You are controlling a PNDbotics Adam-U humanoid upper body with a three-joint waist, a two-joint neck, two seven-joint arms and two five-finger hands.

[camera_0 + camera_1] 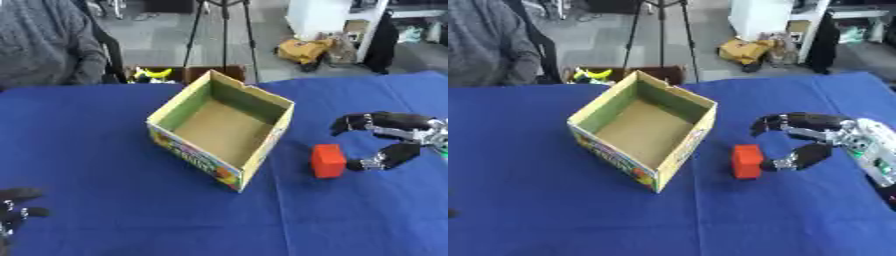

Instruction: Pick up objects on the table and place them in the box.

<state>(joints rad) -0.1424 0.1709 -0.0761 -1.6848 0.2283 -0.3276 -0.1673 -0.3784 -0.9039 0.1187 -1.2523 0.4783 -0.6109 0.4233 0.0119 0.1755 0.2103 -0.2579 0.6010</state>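
No readable text, numbers or brand names anywhere. Cardboard box (223, 131) has colourful print on outer front wall, lettering too blurred to make out.

Right robot hand (820, 137) spread wide, fingers curved, holding nothing. Left robot hand (13, 212) at lower-left corner.

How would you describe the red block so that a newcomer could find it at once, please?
Start at the open cardboard box in the middle of the blue table. Just to its right, on the cloth, stands a small red block, with the right hand open beside it. It is the only red thing on the table.
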